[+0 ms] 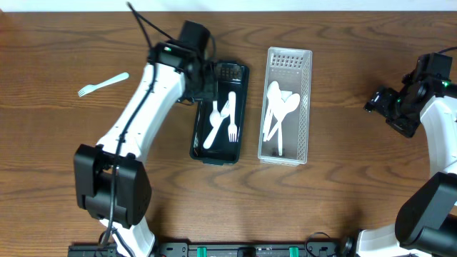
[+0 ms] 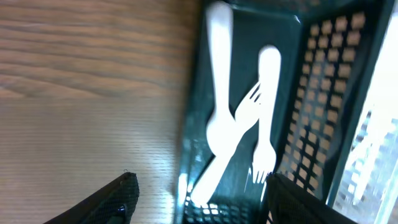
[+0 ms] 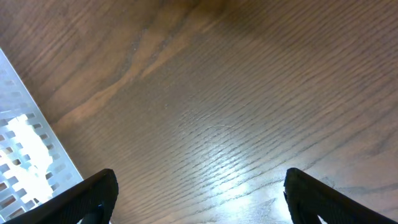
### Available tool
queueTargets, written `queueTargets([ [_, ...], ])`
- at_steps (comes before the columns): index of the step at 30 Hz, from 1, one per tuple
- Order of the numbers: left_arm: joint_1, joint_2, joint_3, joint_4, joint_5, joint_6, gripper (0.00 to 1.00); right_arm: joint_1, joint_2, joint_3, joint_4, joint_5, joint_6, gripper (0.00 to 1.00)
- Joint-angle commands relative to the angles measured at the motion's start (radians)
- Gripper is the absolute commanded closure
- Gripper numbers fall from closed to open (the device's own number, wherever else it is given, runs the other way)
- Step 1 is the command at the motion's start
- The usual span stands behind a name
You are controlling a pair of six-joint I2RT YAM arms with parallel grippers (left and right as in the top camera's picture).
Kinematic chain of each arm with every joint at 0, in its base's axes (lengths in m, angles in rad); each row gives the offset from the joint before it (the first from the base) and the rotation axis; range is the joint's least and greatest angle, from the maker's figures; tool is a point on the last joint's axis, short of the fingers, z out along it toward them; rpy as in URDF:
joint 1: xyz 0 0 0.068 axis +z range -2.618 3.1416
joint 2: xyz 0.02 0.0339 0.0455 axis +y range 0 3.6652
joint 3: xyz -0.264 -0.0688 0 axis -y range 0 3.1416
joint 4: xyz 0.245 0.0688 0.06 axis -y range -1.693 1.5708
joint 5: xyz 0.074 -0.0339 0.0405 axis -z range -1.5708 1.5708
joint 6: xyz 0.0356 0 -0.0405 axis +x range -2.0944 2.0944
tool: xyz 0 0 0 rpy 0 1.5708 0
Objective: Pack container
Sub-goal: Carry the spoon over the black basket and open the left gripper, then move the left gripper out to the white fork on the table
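A black container (image 1: 243,80) lies at mid-table with white forks and a spoon (image 1: 223,118) inside. My left gripper (image 1: 207,80) hovers over its upper left rim, open and empty. In the left wrist view the crossed white cutlery (image 2: 225,127) lies in the black container (image 2: 189,143), and one finger (image 2: 121,198) hangs over the wood outside the wall. A loose white fork (image 1: 104,84) rests on the table at far left. My right gripper (image 1: 378,101) is open over bare wood at the right, nothing between its fingers (image 3: 93,196).
A white perforated basket (image 1: 308,107) holding several white spoons (image 1: 277,111) stands right beside the black container. Its corner (image 3: 18,155) shows at the left of the right wrist view. The left arm stretches from the front edge up to the container.
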Motion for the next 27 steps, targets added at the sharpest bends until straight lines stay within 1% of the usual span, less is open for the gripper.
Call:
queueTargets([
  [1,0.019,-0.024,0.019,-0.014,-0.05,0.028,0.31,-0.005,0.007,-0.002,0.001,-0.008,-0.008,0.11],
  [3,0.044,-0.026,0.019,-0.008,-0.16,0.028,0.3,-0.005,0.006,-0.002,-0.002,-0.008,-0.008,0.11],
  [4,0.063,-0.026,0.019,0.002,-0.205,0.028,0.26,-0.005,0.007,-0.002,-0.002,-0.008,-0.008,0.11],
  [6,0.121,-0.024,0.019,0.04,-0.273,0.019,0.23,-0.005,0.006,-0.002,-0.002,-0.008,-0.008,0.11],
  [10,0.284,-0.007,0.019,0.123,-0.282,-0.025,0.24,-0.005,0.007,-0.002,-0.002,-0.008,-0.008,0.11],
  [12,0.375,0.005,0.019,0.142,-0.281,-0.077,0.24,-0.005,0.007,-0.002,-0.002,-0.008,-0.008,0.1],
  [14,0.468,0.022,0.019,0.156,-0.256,-0.111,0.24,-0.005,0.007,-0.002,-0.002,-0.008,-0.008,0.1],
  [17,0.602,0.054,0.019,0.169,-0.16,-0.174,0.24,-0.005,0.007,-0.002,-0.003,-0.008,-0.008,0.1],
  [20,0.707,0.092,0.019,0.203,0.013,-0.18,0.25,-0.005,0.007,-0.002,-0.003,-0.008,-0.008,0.1],
  [21,0.731,0.105,0.019,0.217,0.067,-0.158,0.25,-0.005,0.007,-0.002,-0.002,-0.008,-0.008,0.1],
  [22,0.753,0.121,0.019,0.24,0.127,-0.104,0.25,-0.005,0.007,-0.002,-0.001,-0.008,-0.008,0.1],
  [24,0.779,0.143,0.019,0.266,0.197,0.025,0.25,-0.005,0.006,-0.002,0.001,-0.008,-0.008,0.1],
  [25,0.787,0.156,0.019,0.272,0.209,0.116,0.27,-0.005,0.007,-0.002,0.002,-0.008,-0.008,0.1],
  [27,0.79,0.172,0.019,0.268,0.209,0.302,0.34,-0.005,0.007,-0.002,0.001,-0.008,-0.008,0.1],
])
